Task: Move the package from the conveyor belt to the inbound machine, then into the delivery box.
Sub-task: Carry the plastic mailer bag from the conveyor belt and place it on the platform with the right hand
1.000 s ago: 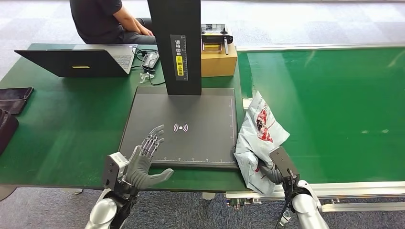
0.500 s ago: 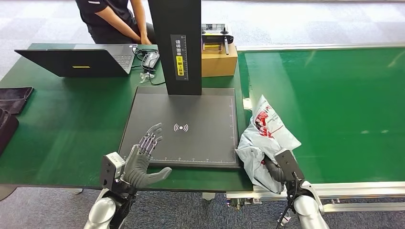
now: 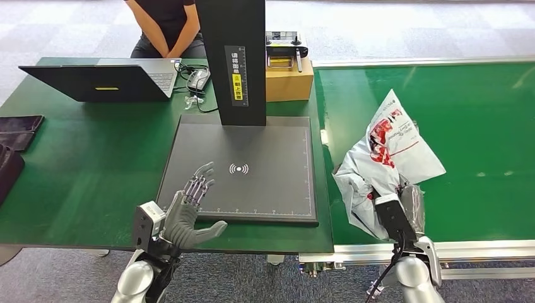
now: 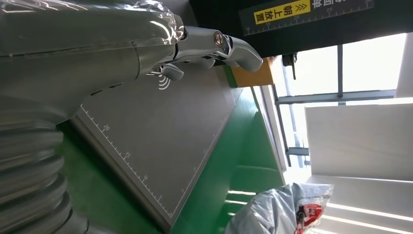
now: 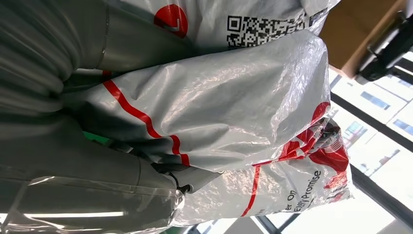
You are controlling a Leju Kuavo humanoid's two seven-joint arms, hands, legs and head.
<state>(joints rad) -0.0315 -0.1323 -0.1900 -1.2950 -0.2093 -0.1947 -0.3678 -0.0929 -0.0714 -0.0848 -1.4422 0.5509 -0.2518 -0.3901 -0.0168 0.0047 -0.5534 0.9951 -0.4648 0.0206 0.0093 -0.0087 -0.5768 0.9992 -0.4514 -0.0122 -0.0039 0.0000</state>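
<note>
My right hand [image 3: 404,205] grips the package [image 3: 386,158] over the conveyor belt's [image 3: 467,101] near edge (left hand [image 3: 189,214] released); I'd carry it level onto the inbound machine [image 3: 252,183].

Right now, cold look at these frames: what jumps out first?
The white and red plastic package, crumpled and held up by the right hand over the near edge of the green conveyor belt. Next, the dark inbound machine with its tall black column, at the right end of the table, bare on top. The left hand hovers open at its near left corner.
</note>
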